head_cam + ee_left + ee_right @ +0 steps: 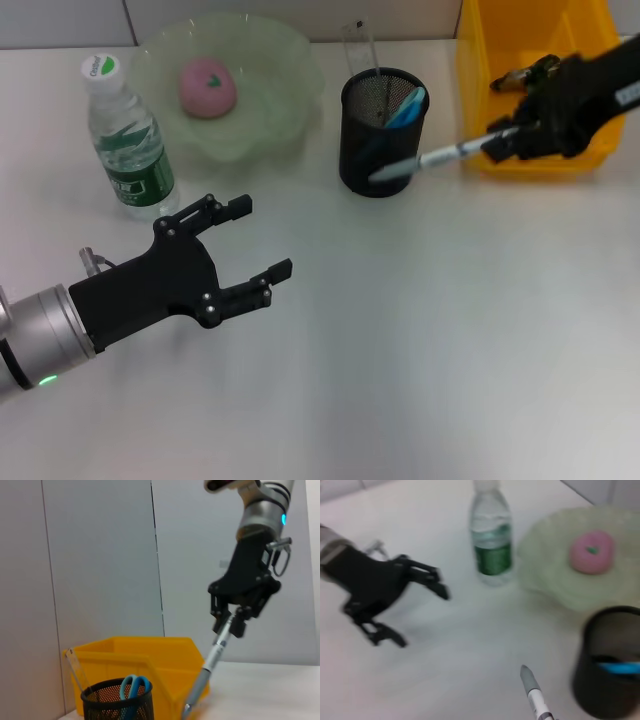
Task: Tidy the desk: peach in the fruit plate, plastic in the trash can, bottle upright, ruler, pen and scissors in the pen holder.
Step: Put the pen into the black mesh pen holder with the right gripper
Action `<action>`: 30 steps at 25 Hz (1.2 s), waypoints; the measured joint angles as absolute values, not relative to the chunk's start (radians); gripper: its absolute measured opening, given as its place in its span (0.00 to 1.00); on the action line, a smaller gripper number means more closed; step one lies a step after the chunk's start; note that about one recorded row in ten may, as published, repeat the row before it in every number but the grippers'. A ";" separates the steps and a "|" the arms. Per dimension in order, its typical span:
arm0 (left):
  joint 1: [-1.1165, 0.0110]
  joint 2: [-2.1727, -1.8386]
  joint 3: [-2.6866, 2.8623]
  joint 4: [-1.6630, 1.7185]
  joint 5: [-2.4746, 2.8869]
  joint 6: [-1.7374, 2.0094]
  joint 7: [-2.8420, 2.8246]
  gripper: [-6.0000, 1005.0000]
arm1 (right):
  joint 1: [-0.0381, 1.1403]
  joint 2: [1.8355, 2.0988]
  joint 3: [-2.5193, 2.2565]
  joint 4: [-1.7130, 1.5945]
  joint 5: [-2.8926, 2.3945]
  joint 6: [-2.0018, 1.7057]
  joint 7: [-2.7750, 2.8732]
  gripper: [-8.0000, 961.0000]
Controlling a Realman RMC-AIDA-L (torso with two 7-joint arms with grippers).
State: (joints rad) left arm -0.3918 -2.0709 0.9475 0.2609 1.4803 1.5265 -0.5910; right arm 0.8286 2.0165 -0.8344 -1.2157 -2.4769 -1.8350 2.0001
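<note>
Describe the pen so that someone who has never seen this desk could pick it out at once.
Find the yellow bin at the desk's far right; the black mesh pen holder stands beside it. The pen hangs slanted between them, gripped by the right tool, its tip beside the holder's wall. It is the only slim silver-grey stick held in the air; the blue scissors and clear ruler already stand in the holder.

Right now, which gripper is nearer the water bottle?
Left. The left gripper hovers open just beside the water bottle; the right gripper holds the pen beyond the pen holder.
</note>
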 joint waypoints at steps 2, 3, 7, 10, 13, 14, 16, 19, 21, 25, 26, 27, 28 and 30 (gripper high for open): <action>-0.393 -2.071 0.948 0.259 1.480 1.519 -0.596 0.82 | 0.856 2.013 -0.838 -1.265 -2.510 -1.842 2.057 0.20; -0.393 -2.071 0.948 0.258 1.480 1.514 -0.599 0.82 | 0.864 2.010 -0.839 -1.278 -2.516 -1.843 2.078 0.20; -0.394 -2.071 0.948 0.249 1.480 1.508 -0.601 0.82 | 0.888 2.001 -0.838 -1.304 -2.531 -1.843 2.130 0.20; -0.395 -2.071 0.948 0.246 1.478 1.508 -0.602 0.82 | 0.910 1.992 -0.834 -1.317 -2.548 -1.845 2.173 0.20; -0.394 -2.072 0.948 0.246 1.475 1.508 -0.602 0.82 | 0.946 1.984 -0.834 -1.319 -2.592 -1.843 2.212 0.20; -0.394 -2.072 0.948 0.246 1.474 1.508 -0.602 0.82 | 0.953 1.983 -0.835 -1.316 -2.604 -1.839 2.218 0.20; -0.393 -2.073 0.948 0.244 1.473 1.508 -0.603 0.82 | 0.971 1.984 -0.840 -1.298 -2.629 -1.821 2.232 0.20; -0.395 -2.072 0.948 0.237 1.473 1.508 -0.603 0.82 | 0.987 1.988 -0.850 -1.268 -2.641 -1.794 2.240 0.20; -0.396 -2.072 0.948 0.233 1.472 1.508 -0.603 0.82 | 1.009 1.993 -0.880 -1.212 -2.649 -1.746 2.249 0.20; -0.396 -2.072 0.948 0.233 1.472 1.508 -0.604 0.82 | 1.029 1.993 -0.926 -1.151 -2.652 -1.695 2.260 0.20; -0.395 -2.073 0.948 0.233 1.472 1.508 -0.604 0.82 | 1.044 1.997 -0.955 -1.109 -2.663 -1.656 2.269 0.20; -0.394 -2.073 0.948 0.233 1.472 1.508 -0.604 0.82 | 1.044 1.997 -0.955 -1.109 -2.663 -1.656 2.269 0.20; -0.394 -2.073 0.948 0.233 1.472 1.508 -0.604 0.82 | 1.052 1.999 -0.967 -1.088 -2.674 -1.634 2.274 0.20; -0.393 -2.074 0.947 0.232 1.473 1.509 -0.604 0.82 | 1.071 2.006 -0.983 -1.046 -2.698 -1.594 2.282 0.21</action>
State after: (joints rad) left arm -0.3929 -2.0736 0.9474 0.2316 1.4725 1.5089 -0.6040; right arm 1.0711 2.0055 -0.9834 -1.0458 -2.6975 -1.5939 2.2819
